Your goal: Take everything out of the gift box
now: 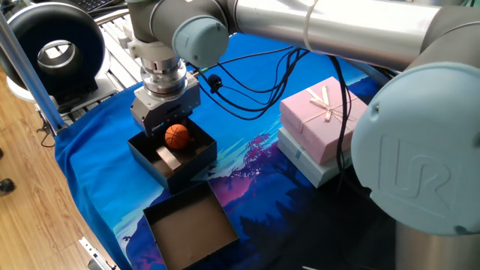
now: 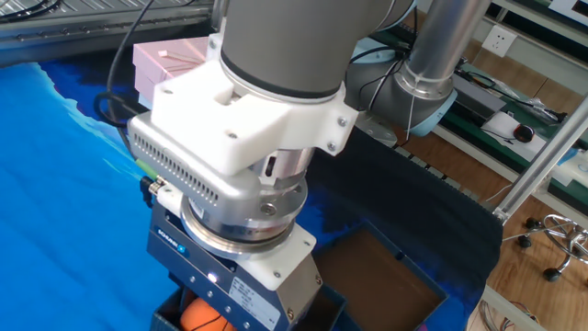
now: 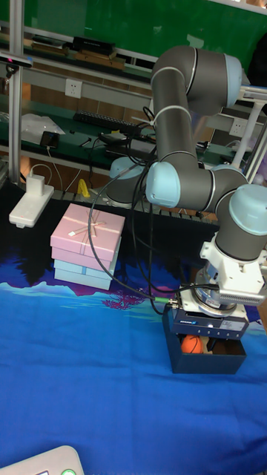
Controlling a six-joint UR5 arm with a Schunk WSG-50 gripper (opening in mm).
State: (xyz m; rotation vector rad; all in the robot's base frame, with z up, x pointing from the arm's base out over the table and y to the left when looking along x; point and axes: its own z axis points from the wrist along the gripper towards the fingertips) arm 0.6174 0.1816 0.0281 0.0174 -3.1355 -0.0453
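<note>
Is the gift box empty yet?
No. A wooden piece lies on the gift box floor; the ball rests there too, under the gripper.

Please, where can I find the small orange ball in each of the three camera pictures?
One fixed view: left of centre, ball inside the black box.
Other fixed view: bottom edge, ball partly hidden.
Tall fixed view: lower right, ball.
Shared landmark: the end effector, directly above it.

- Gift box (image 1: pixel 154 156): square, black-walled, open-topped, standing upright on the blue-covered tabletop.
- Basketball-patterned ball (image 1: pixel 177 135): small, orange with dark lines, inside the box, on its floor.
- Wooden bar (image 1: pixel 166 158): flat, pale, lying inside the box.
</note>
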